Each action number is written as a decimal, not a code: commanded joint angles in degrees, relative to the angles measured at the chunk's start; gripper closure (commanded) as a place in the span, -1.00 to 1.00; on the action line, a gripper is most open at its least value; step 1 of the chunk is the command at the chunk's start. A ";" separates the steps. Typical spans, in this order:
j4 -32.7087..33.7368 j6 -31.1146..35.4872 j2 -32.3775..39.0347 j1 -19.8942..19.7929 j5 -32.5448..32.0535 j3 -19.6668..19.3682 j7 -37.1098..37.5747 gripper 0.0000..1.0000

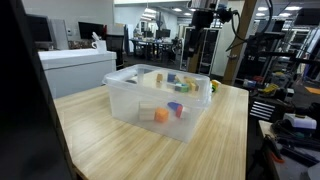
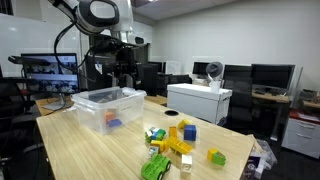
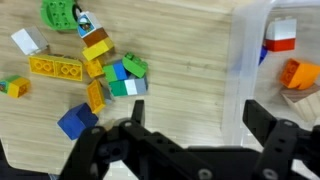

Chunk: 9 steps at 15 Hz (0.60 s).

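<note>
My gripper is open with nothing between its black fingers. It hangs high above the rim of a clear plastic bin, one finger over the bin and the other over the wooden table. Inside the bin lie a red and white block, an orange block and a tan block. Beside the bin, loose toy blocks are scattered: a yellow plate, a blue block and a green round piece. In an exterior view the gripper hovers over the bin.
The bin sits on a wooden table, with the block pile near one end and a lone green block by the edge. A white box stands beyond the table. Desks, monitors and chairs fill the room.
</note>
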 commanded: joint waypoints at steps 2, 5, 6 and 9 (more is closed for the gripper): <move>1.82 -0.48 5.32 -5.49 -0.59 -1.29 -7.82 -1.00; 2.81 0.86 9.84 -8.50 -1.23 -2.10 -8.72 -1.00; 3.28 1.28 11.44 -9.43 -1.43 -2.26 -8.76 -1.00; 5.02 2.30 15.59 -11.63 -1.52 -2.18 -9.10 -1.00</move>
